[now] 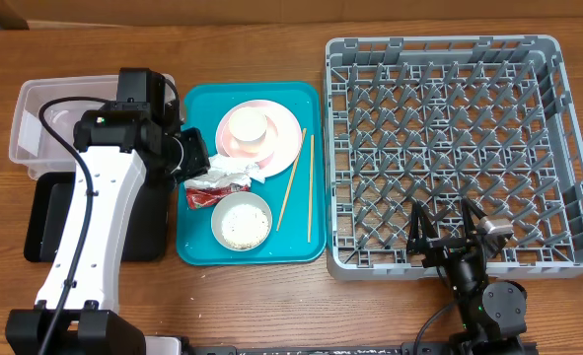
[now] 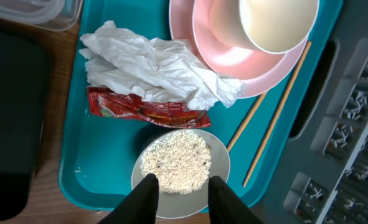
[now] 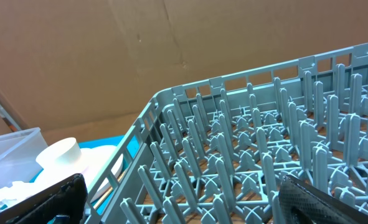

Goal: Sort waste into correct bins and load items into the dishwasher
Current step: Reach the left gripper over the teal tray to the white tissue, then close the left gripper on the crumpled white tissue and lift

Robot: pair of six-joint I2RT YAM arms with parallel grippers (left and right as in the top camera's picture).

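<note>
Sorting waste: my left gripper (image 2: pixel 182 182) hovers by white tissue, jaws narrow, grip unclear; wrapper (image 2: pixel 146 111) at 11 o'clock needs grabbing next.

Soft, even light from above fills the desk (image 1: pixel 271 301), leaving only faint shadows along the edge of the grey rack (image 1: pixel 439 44). The overhead view is sharp throughout. Close up, the left pincer (image 2: pixel 179 190) blurs at the near edge, and mild glare sits on the pink bowl (image 2: pixel 224 59). The right pincer (image 3: pixel 184 202) shows dark and soft-edged.
</note>
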